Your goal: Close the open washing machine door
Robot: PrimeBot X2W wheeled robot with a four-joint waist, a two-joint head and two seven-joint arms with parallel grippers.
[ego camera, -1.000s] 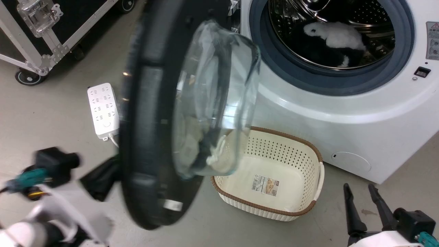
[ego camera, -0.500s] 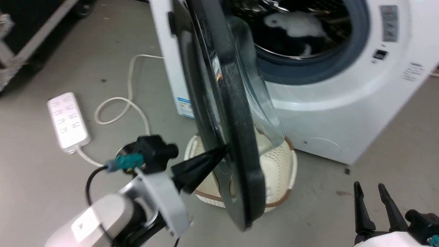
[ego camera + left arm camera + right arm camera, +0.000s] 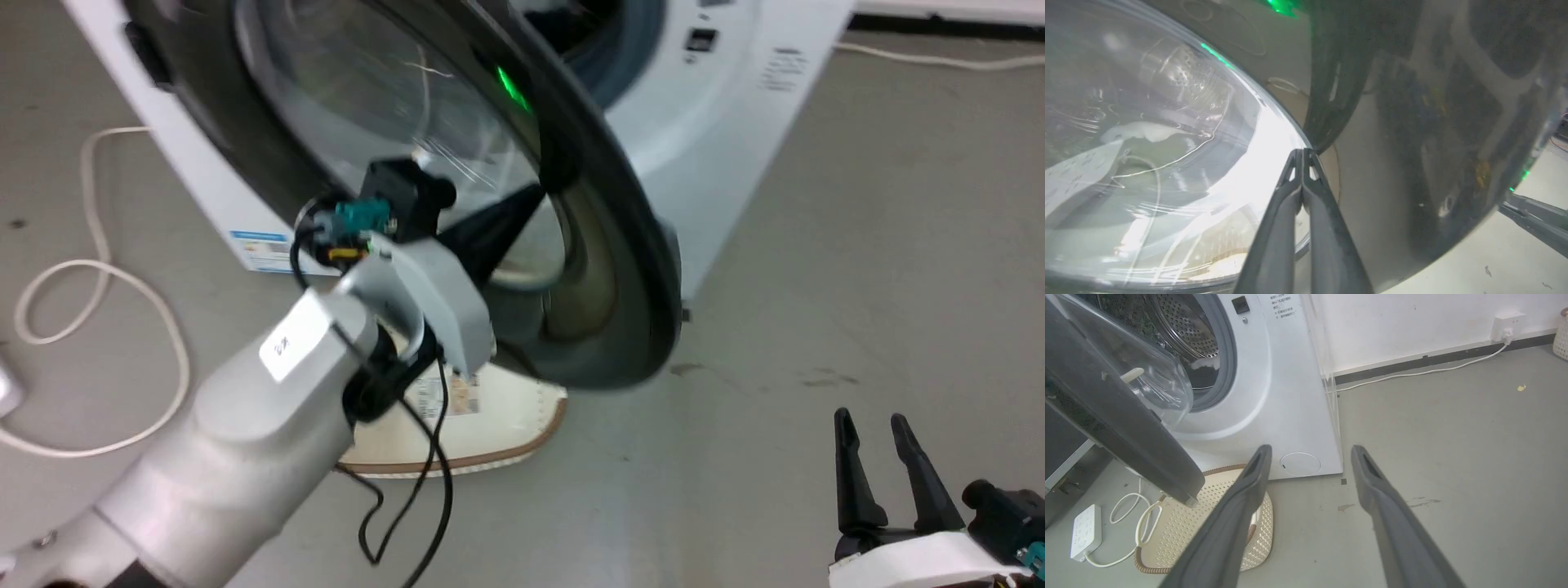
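Pushing, pinched together and empty, the left claw meets the washing machine door, half-swung before the washing machine. Its tips may skid off the glossy curve, leaving it unlatched; the right claw idles, spread apart.

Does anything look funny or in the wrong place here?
Only mildly: the cream basket sits on the floor right under the half-open washing machine door, close to its lower edge. Nothing looks spilled or broken.
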